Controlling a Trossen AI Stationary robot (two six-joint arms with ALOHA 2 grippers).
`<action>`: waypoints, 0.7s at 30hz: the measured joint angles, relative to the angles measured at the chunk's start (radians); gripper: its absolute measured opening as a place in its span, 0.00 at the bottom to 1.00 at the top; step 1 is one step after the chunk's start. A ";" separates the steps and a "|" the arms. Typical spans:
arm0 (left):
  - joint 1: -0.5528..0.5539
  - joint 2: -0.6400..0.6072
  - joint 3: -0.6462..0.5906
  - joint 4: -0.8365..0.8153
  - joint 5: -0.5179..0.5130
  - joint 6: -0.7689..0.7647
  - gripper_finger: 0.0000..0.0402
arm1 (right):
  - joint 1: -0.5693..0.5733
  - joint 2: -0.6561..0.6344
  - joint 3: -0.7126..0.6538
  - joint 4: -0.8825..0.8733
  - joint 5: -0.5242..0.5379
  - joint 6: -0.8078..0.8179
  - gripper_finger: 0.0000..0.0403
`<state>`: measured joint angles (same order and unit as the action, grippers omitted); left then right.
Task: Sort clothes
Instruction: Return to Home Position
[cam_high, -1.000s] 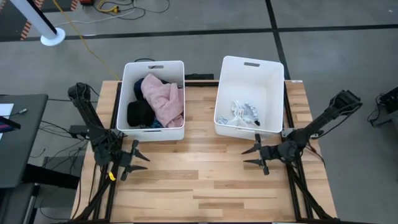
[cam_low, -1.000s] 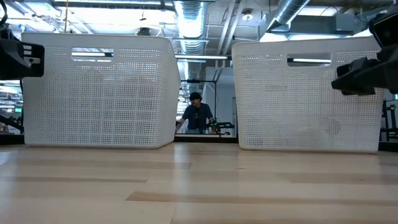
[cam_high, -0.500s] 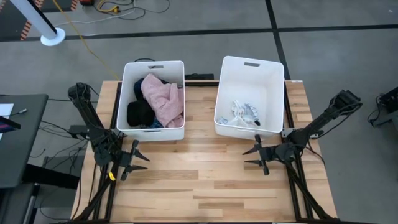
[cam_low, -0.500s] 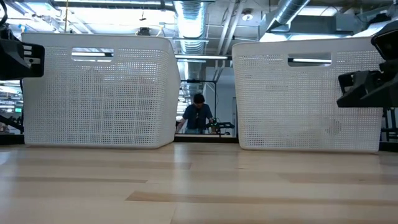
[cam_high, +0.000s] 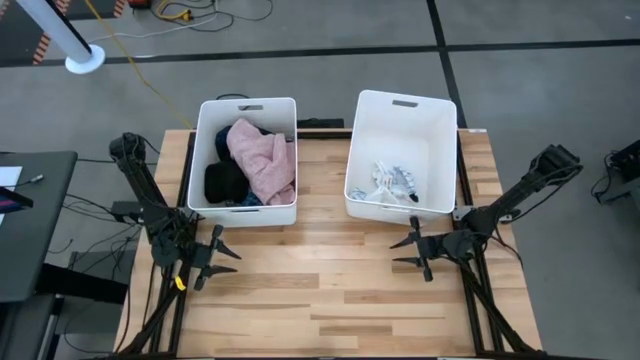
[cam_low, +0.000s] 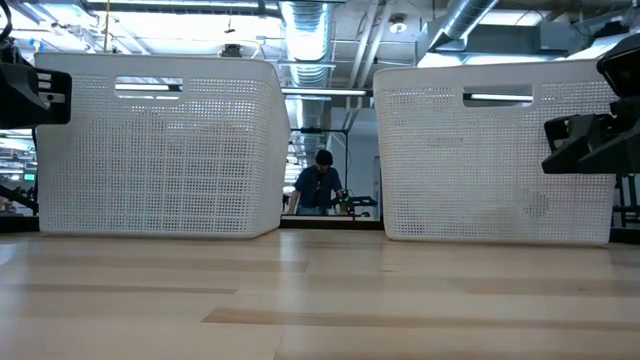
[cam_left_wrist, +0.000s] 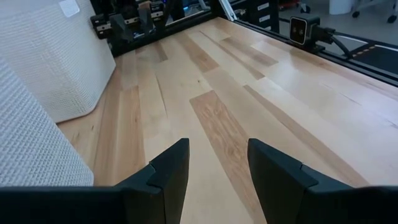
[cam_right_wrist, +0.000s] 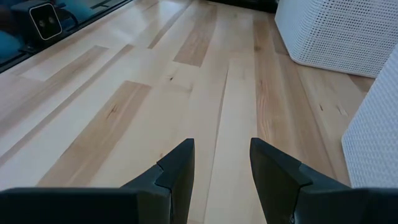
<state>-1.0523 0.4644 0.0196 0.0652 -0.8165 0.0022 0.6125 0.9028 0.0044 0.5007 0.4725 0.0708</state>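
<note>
Grey concrete floor (cam_high: 330, 60) surrounds the wooden table (cam_high: 330, 290). Dark desk (cam_high: 30, 220) stands beyond the table's left edge. Ceiling ducts (cam_low: 310, 20) run overhead.

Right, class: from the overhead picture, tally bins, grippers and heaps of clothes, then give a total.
Bins: 2, left bin and right bin.
Grippers: 2, left gripper and right gripper, both open and empty.
Heaps of clothes: 2, pink-and-black heap in the left bin, small white heap in the right bin.
Total: 6.

Pink and black clothes (cam_high: 262, 158) lie in the left bin (cam_high: 246, 103), some white pieces (cam_high: 390, 182) in the right bin (cam_high: 405, 98). The left gripper (cam_high: 225, 254) and the right gripper (cam_high: 394, 253) hover over the bench (cam_high: 320, 300), fingers spread.
</note>
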 joint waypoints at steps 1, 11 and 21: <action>0.000 0.000 0.000 0.000 0.000 -0.003 0.39 | 0.000 0.000 0.000 0.000 0.000 0.000 0.42; 0.000 0.000 0.000 0.000 0.000 0.008 0.39 | 0.000 0.000 0.000 0.000 0.000 0.000 0.42; 0.000 0.000 0.000 -0.001 0.000 0.009 0.39 | 0.000 0.000 0.000 -0.001 0.001 0.000 0.42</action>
<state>-1.0523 0.4644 0.0196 0.0647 -0.8162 0.0109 0.6125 0.9028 0.0044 0.5000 0.4732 0.0711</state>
